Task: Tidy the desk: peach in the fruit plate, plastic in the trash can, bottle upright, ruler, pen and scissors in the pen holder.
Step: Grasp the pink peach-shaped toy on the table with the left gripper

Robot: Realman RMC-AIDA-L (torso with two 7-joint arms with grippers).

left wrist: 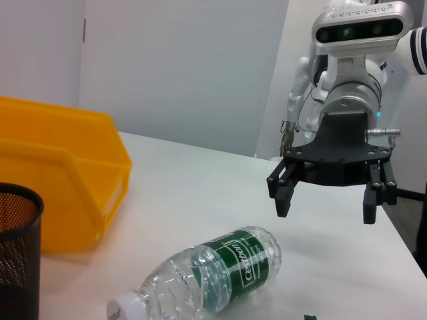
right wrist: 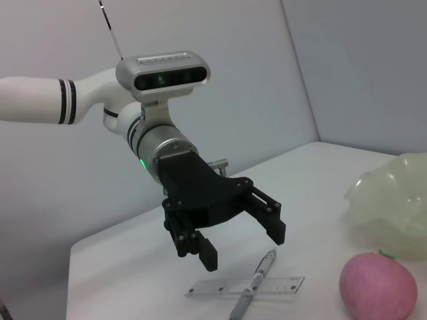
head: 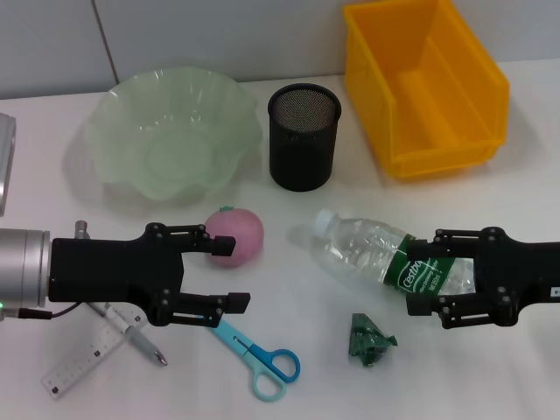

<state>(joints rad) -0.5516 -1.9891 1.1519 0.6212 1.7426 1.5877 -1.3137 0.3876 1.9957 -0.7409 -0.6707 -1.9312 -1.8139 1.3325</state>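
Observation:
A pink peach point(head: 234, 234) point(right wrist: 377, 287) lies in front of the pale green fruit plate point(head: 175, 136). My left gripper point(head: 229, 273) point(right wrist: 243, 245) hangs open just beside the peach, above the pen point(head: 131, 332) and clear ruler point(head: 87, 359). Blue scissors point(head: 254, 354) lie near the front edge. The clear bottle point(head: 376, 254) point(left wrist: 213, 277) with a green label lies on its side. Above its base end, my right gripper point(head: 424, 271) point(left wrist: 324, 210) hovers open without touching it. A crumpled piece of green plastic point(head: 371, 339) lies in front of the bottle.
The black mesh pen holder point(head: 303, 136) point(left wrist: 17, 247) stands at the back centre. The yellow trash can point(head: 424, 83) point(left wrist: 60, 180) stands at the back right. A grey object point(head: 4, 157) sits at the left edge.

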